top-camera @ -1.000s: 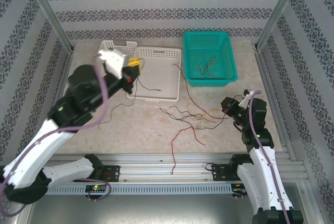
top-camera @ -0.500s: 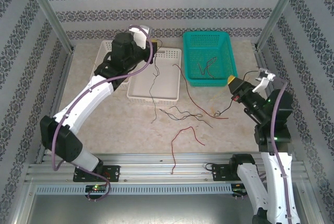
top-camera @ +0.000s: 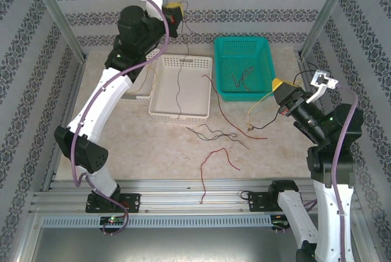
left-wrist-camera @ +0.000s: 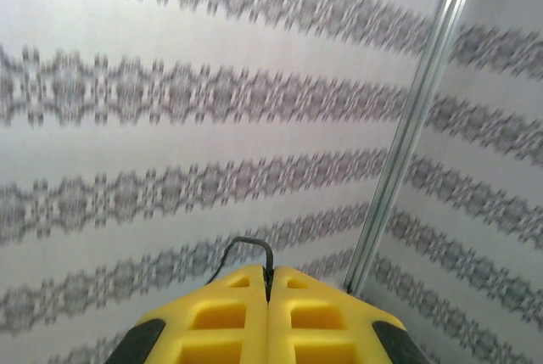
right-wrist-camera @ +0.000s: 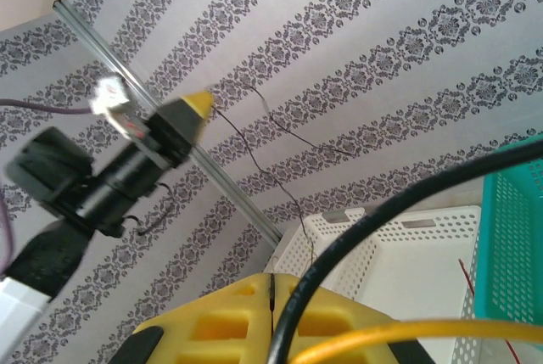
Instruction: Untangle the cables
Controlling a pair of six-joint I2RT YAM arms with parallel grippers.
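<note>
Two wires look pulled free so far, and the rest is left to sort. High over the far rim of the white basket (top-camera: pixel 195 94), the left gripper (top-camera: pixel 177 13) has its jaws pressed together on a thin dark wire (top-camera: pixel 179 79) that hangs straight down over the basket's floor. Well to the right of that basket, the right gripper (top-camera: pixel 278 88) pinches a yellow wire (top-camera: pixel 259 106) whose free end droops to the table (top-camera: pixel 122 146). A black strand loops beside it; I cannot tell if it is pinched too. Just in front of the basket's near right corner lies a loose knot of dark cables (top-camera: pixel 211 132), with a red wire (top-camera: pixel 217 155) nearer the arms. The green basket (top-camera: pixel 244 40), touching its right side, holds a few sorted strands (top-camera: pixel 239 79). I judge the task about midway, with the knot to be parted.
</note>
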